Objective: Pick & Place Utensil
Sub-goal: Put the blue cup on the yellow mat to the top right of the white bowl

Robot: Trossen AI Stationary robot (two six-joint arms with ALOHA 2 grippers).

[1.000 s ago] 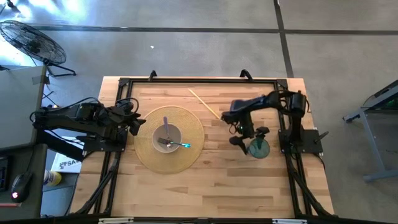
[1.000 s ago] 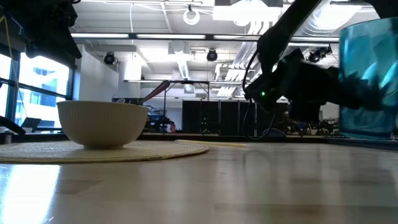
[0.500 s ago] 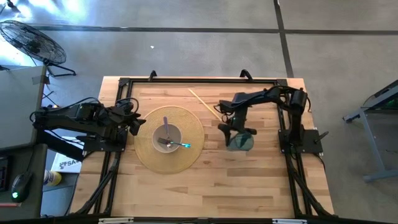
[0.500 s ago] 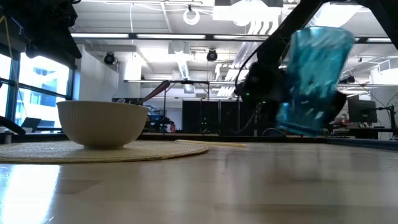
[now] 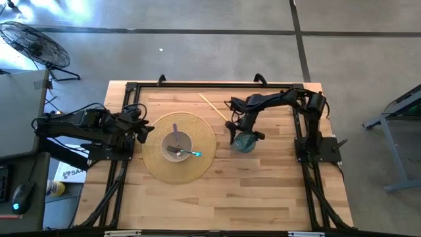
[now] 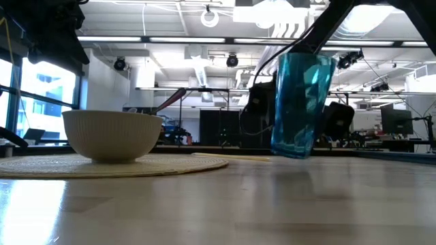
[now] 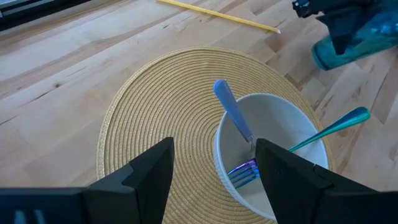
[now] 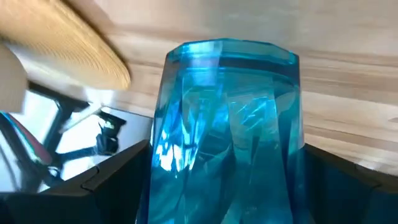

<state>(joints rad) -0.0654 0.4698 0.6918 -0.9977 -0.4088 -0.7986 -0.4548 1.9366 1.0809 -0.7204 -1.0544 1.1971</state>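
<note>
A clear teal cup (image 5: pixel 245 142) sits in my right gripper (image 5: pixel 239 130), just right of the round woven mat (image 5: pixel 197 131). In the low view the cup (image 6: pixel 300 105) leans slightly, base at table height. A cream bowl (image 5: pixel 177 145) rests on the mat. A blue-handled utensil (image 7: pixel 233 115) and a teal-handled fork (image 7: pixel 329 127) lean on the bowl's rim. My left gripper (image 5: pixel 142 131) hangs open by the mat's left edge, and the bowl (image 7: pixel 298 180) shows between its fingers (image 7: pixel 149 174). My right gripper pinches the teal cup by its side wall (image 8: pixel 186 155), one finger (image 8: pixel 106 180) on each side. It reaches in from the table's right side, slanting down. The cup stands nearly upright. I cannot tell whether its base (image 6: pixel 289 152) touches the table.
A thin yellow chopstick (image 5: pixel 216 108) lies on the wood beyond the mat, close to my right arm. Black frame rails (image 5: pixel 210 85) border the far, left and right sides. Bare wood stretches along the near side (image 5: pixel 223 197).
My right gripper has carried the cup from the table's right side toward the mat and a little toward the far edge. The cup was tipped well over half a second ago and now stands nearly upright, lower, by the mat's right edge.
</note>
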